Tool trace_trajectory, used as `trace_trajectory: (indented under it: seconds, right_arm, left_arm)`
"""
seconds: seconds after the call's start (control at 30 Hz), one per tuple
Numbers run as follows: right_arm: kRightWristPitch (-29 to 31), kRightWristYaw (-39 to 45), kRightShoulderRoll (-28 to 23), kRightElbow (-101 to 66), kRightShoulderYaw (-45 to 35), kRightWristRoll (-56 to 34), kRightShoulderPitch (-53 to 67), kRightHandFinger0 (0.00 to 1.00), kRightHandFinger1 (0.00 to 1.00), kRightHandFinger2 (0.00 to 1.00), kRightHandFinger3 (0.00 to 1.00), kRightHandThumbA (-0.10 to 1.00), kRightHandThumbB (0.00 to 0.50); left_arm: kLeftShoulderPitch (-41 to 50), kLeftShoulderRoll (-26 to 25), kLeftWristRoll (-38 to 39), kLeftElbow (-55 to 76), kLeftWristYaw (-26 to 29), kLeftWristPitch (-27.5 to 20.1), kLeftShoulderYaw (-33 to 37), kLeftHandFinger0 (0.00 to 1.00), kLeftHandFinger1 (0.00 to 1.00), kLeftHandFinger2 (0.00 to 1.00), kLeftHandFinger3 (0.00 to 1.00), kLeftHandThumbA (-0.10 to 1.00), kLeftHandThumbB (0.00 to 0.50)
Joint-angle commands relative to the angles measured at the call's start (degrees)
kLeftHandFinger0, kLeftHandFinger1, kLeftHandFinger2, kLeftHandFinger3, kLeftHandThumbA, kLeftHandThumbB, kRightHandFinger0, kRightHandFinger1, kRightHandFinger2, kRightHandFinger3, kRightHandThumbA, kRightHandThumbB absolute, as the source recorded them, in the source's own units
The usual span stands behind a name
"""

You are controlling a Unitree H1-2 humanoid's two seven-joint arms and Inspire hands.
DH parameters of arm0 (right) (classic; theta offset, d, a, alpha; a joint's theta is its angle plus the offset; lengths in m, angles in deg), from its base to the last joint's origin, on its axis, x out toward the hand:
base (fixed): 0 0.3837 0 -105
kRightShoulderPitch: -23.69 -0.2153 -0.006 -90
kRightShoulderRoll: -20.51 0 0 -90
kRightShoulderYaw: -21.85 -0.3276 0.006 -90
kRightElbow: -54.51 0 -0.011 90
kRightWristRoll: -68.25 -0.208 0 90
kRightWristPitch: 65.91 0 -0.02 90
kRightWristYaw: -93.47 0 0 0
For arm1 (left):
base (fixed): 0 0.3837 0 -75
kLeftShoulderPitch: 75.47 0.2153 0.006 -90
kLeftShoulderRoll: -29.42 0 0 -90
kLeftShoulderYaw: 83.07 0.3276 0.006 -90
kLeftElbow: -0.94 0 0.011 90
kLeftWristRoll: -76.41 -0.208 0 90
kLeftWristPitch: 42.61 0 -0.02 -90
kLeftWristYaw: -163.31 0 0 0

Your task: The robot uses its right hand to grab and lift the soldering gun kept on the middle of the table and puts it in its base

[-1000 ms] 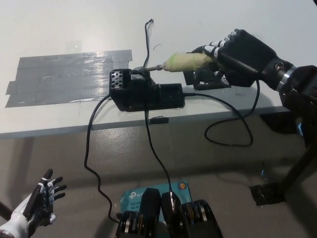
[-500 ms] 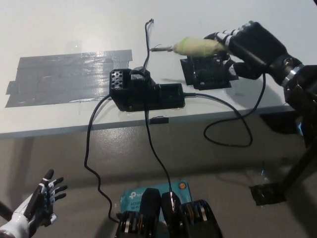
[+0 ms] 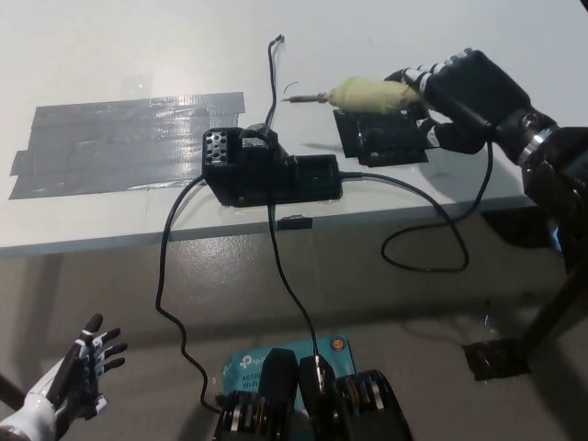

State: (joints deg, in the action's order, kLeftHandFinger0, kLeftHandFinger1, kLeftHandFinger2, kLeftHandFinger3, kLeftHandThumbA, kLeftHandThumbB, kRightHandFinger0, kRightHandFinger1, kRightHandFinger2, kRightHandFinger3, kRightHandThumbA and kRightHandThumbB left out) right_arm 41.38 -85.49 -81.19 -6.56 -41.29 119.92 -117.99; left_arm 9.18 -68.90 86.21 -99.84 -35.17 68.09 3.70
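Note:
The soldering gun (image 3: 363, 94), with a pale yellow-green handle and a thin metal tip pointing left, is held in the air above the table by my black right hand (image 3: 464, 87), which is shut on its handle. Just below it lies a flat black base plate (image 3: 378, 140). The black soldering station (image 3: 266, 170) sits left of that, near the table's front edge, with a holder piece on top. My white left hand (image 3: 69, 386) rests at the lower left, below the table, fingers spread.
A patch of grey tape (image 3: 119, 142) covers the table's left part. Black cables (image 3: 427, 216) loop off the front edge of the white table (image 3: 92, 241) and hang down. A teal label (image 3: 289, 358) lies on the floor below.
My right hand has carried the soldering gun to the right, away from the station's holder, so its tip now hovers over the table beyond the black plate.

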Motion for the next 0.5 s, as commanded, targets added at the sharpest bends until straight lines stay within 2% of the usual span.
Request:
trace_trajectory:
  seconds: [0.0, 0.07, 0.1, 0.13, 0.2, 0.27, 0.3, 0.37, 0.4, 0.43, 0.47]
  right_arm:
    - [4.38, -2.37, -0.85, -0.23, 0.22, 0.04, -3.49, 0.0, 0.0, 0.03, 0.06, -0.1, 0.032]
    - [5.09, -2.61, -1.04, -0.18, 0.48, 0.39, -3.54, 0.0, 0.0, 0.05, 0.03, -0.1, 0.02]
    - [5.39, -2.78, -1.14, -0.47, 0.51, 0.54, -3.49, 0.0, 0.01, 0.12, 0.01, -0.1, 0.034]
    - [5.92, -2.95, -1.2, -0.18, 0.64, 0.64, -3.61, 0.0, 0.03, 0.16, 0.0, -0.1, 0.027]
    - [7.19, -4.04, -1.44, 0.12, 1.08, 1.45, -3.89, 0.0, 0.1, 0.36, 0.02, -0.1, 0.048]
    - [8.02, -4.14, -1.67, 0.39, 0.98, 1.29, -4.03, 0.0, 0.11, 0.43, 0.03, -0.1, 0.063]
    - [8.89, -4.52, -1.85, 0.89, 1.01, 1.24, -4.18, 0.0, 0.1, 0.41, 0.02, -0.1, 0.061]
    - [9.51, -5.68, -2.28, 0.52, 1.21, 1.84, -4.06, 0.0, 0.09, 0.39, 0.0, -0.1, 0.108]
    - [9.64, -6.02, -2.4, 0.4, 1.31, 1.97, -4.03, 0.0, 0.08, 0.4, 0.0, -0.1, 0.113]
    - [9.64, -7.76, -3.11, 0.47, 2.73, 2.11, -4.27, 0.0, 0.07, 0.39, 0.01, -0.1, 0.122]
    - [9.64, -7.01, -3.15, 0.1, 2.35, 2.2, -4.04, 0.0, 0.06, 0.41, 0.06, -0.1, 0.11]
  left_arm:
    - [-0.77, -0.95, 0.76, 0.87, -1.32, -0.49, -0.34, 1.0, 1.0, 1.0, 1.0, 1.0, 0.246]
    - [-0.77, -1.01, 0.47, 0.9, -1.21, -0.61, -0.19, 1.0, 1.0, 1.0, 1.0, 1.0, 0.241]
    - [-0.73, -1.06, 0.28, 0.96, -1.21, -0.89, -0.07, 1.0, 1.0, 1.0, 1.0, 1.0, 0.235]
    - [-0.7, -1.07, 0.23, 0.98, -1.21, -0.89, -0.02, 1.0, 1.0, 1.0, 1.0, 1.0, 0.236]
    - [-0.48, -1.11, 0.59, 1.5, -1.23, -0.24, -0.28, 1.0, 1.0, 1.0, 1.0, 1.0, 0.22]
    - [-0.42, -1.23, 0.56, 1.64, -1.3, -0.19, -0.25, 1.0, 1.0, 1.0, 1.0, 1.0, 0.225]
    - [-0.43, -1.12, 0.77, 1.64, -1.23, 0.03, -0.43, 1.0, 1.0, 1.0, 1.0, 1.0, 0.226]
    - [-0.38, -1.18, 0.58, 1.67, -1.22, -0.26, -0.33, 1.0, 1.0, 1.0, 1.0, 1.0, 0.215]
    - [-0.37, -1.2, 0.56, 1.67, -1.26, -0.31, -0.31, 1.0, 1.0, 1.0, 1.0, 1.0, 0.213]
    - [-0.62, -1.47, 0.39, 1.82, -1.26, -0.06, -0.24, 1.0, 1.0, 1.0, 1.0, 1.0, 0.229]
    - [-0.64, -1.57, 0.41, 1.76, -1.45, -0.21, -0.17, 1.0, 1.0, 1.0, 1.0, 1.0, 0.23]
